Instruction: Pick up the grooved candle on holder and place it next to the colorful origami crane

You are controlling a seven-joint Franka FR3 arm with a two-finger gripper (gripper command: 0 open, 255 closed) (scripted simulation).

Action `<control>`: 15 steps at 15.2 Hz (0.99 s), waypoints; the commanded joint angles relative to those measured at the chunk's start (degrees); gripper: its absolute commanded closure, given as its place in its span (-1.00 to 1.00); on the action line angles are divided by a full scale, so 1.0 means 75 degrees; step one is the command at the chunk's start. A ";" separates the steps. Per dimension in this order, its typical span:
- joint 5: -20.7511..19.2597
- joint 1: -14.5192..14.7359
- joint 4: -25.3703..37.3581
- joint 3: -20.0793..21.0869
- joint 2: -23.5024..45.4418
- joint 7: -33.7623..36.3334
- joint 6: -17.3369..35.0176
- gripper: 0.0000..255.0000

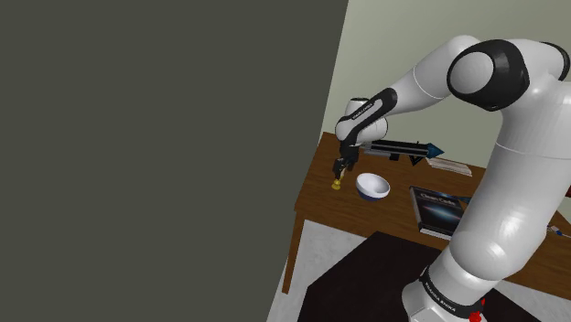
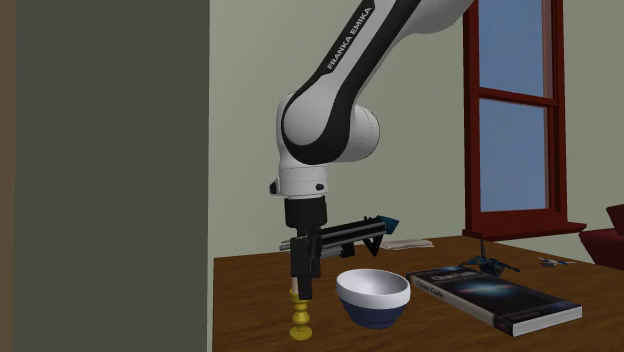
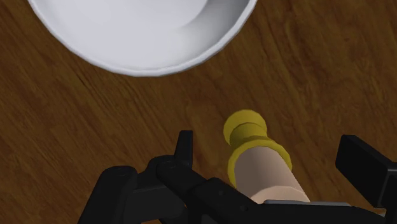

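"FRANKA EMIKA" on arm (image 2: 345, 60) — fingers (image 3: 184, 149) apparently astride candle (image 3: 264, 172)

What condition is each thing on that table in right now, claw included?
candle on holder: upright on the table, not lifted.
gripper: open, fingers either side of the candle on holder, not touching it.
bowl: upright, empty.
book: closed, lying flat.

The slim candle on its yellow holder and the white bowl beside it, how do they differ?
The pale candle on its yellow holder is tall and slim; the white bowl is low and wide. The candle stands between the black gripper's open fingers; the bowl stands free. Both rest upright on the brown wooden table.
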 commanded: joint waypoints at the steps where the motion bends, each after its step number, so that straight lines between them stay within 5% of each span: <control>1: 0.0001 -0.0001 0.0000 0.0000 0.0002 -0.0001 0.0003 -1.00; 2: 0.0000 0.0000 0.0000 0.0000 0.0001 -0.0001 0.0001 -1.00; 3: 0.0000 0.0000 0.0000 0.0000 0.0001 -0.0001 0.0001 1.00; 15: -0.0067 0.0020 0.0037 -0.0025 -0.0249 0.0036 -0.0281 1.00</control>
